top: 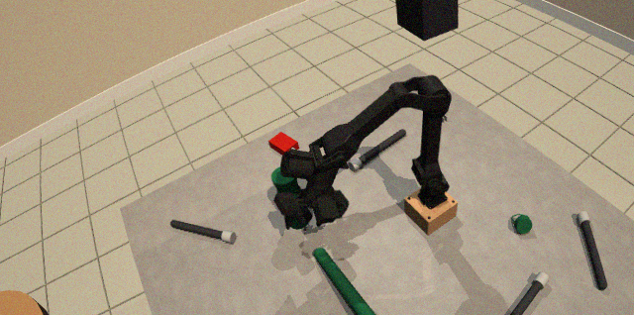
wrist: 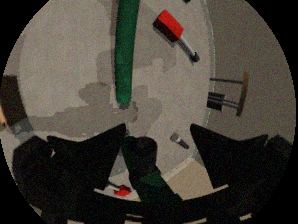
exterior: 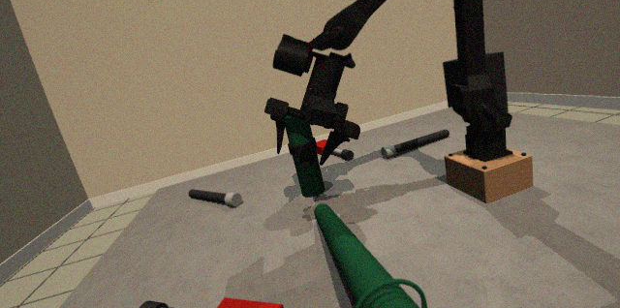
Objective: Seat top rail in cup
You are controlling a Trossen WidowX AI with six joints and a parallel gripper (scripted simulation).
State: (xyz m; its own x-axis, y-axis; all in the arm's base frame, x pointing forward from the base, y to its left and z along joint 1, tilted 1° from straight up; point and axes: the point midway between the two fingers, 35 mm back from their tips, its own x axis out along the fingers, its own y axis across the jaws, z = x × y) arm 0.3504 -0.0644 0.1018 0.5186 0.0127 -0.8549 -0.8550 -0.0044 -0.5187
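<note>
The big green post [exterior: 302,160] stands on the grey mat and leans to the left, with a dark band [exterior: 303,149] around its middle. My gripper [exterior: 306,145] is open, one finger on each side of the post, and holds nothing. In the top view the gripper [top: 308,213] hides most of the post [top: 284,179]. The green rail [exterior: 356,257] lies on the mat, with a loop around its near end. Its cut end [exterior: 321,209] points at the post's base and stops a short gap from it. In the wrist view the rail [wrist: 128,36] runs upward from the post [wrist: 148,172].
A red block [top: 283,143] lies behind the post. Several dark pegs with pale tips lie on the mat [top: 203,230] [top: 377,149] [top: 591,249]. A small green cap [top: 521,224] sits at the right. The arm's wooden base [top: 430,211] stands right of the gripper.
</note>
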